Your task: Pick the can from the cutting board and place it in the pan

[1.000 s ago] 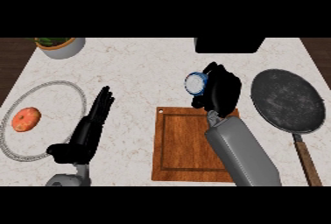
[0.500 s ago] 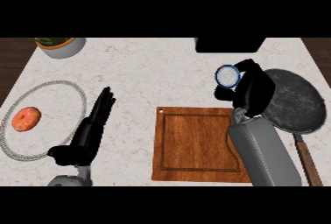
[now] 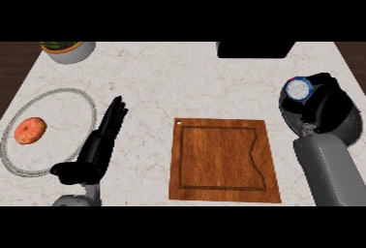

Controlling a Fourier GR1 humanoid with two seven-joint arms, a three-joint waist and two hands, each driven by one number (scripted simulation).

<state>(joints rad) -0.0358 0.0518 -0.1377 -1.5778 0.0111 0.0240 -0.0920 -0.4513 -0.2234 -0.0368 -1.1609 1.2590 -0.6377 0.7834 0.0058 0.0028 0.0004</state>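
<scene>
1. The robot's right hand is at the right side of the counter, its fingers curled around a can with a white top and blue rim.
2. The can is off the cutting board, which lies bare in the middle of the counter.
3. The can is held above the far-left part of the dark pan, which the hand and forearm mostly hide.
4. The step in hand looks like the carry ending; the placing is not yet done.
5. The next move likely calls for lowering the can onto the pan's floor, then uncurling the fingers.
6. The left hand rests at the left, fingers straight and together, beside a plate holding an orange fruit.
</scene>
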